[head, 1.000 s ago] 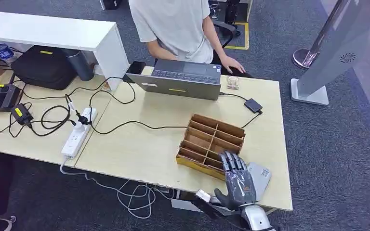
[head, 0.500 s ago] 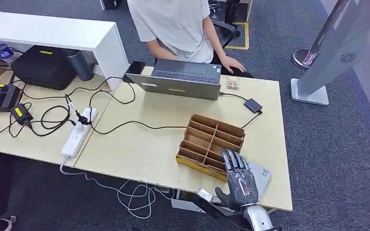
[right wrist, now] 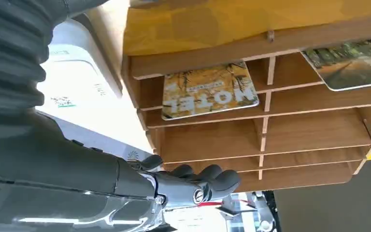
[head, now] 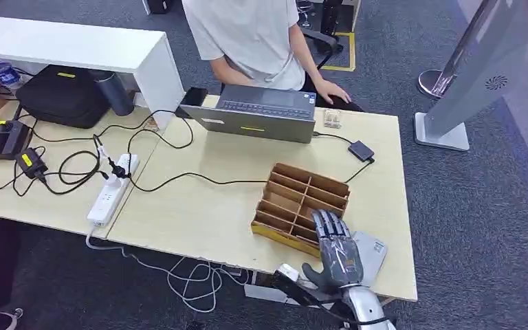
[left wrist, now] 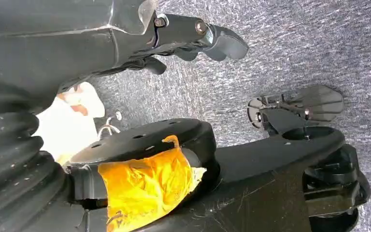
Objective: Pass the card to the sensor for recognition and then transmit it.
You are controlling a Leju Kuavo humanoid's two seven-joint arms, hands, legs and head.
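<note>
The right hand [head: 338, 253] hovered low in the head view with fingers [right wrist: 207, 180] apart, holding nothing, over the near edge of the wooden divider tray [head: 301, 206]. A yellow card [right wrist: 208, 95] lay in one tray slot. The left hand [left wrist: 193, 41] hung above carpet, fingers curled, empty.

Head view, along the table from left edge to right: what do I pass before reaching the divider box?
Black bag → white power strip → grey open laptop → brown wooden divider box, with the robot's right hand at its near corner.
</note>
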